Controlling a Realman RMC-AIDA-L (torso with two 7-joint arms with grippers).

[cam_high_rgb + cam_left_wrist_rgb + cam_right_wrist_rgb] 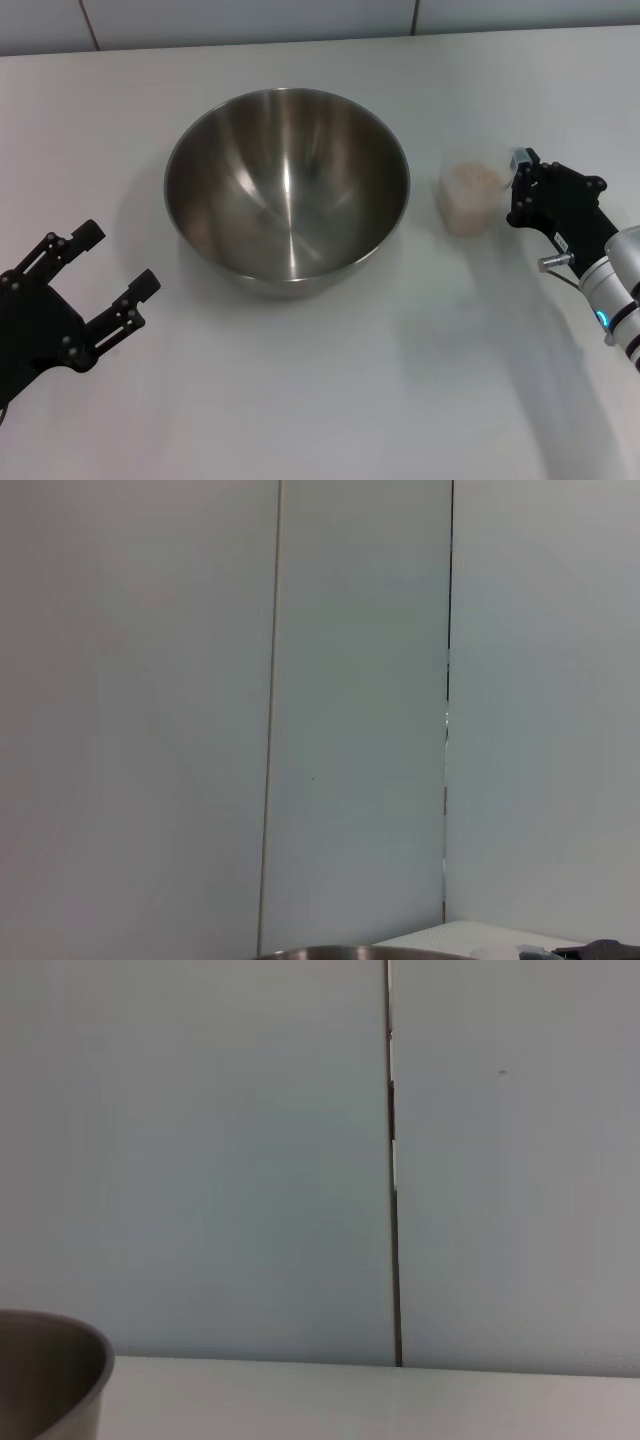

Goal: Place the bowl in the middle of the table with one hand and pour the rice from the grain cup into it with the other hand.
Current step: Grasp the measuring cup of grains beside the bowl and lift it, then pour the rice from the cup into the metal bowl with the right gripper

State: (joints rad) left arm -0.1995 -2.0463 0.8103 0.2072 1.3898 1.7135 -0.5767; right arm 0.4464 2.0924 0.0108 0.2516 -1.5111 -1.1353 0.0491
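Note:
The steel bowl (287, 190) stands upright and empty on the white table (330, 400), near its middle. To its right sits the small clear grain cup (468, 197), with pale rice (474, 176) inside. My right gripper (517, 187) is right against the cup's right side, at table height; its grip on the cup is hidden. At the near left, my left gripper (115, 262) is open and empty, a hand's width clear of the bowl. The bowl's rim (350, 952) shows in the left wrist view and its side (50, 1375) in the right wrist view.
A pale panelled wall (300, 15) runs along the table's far edge. White tabletop lies in front of the bowl and between the two arms.

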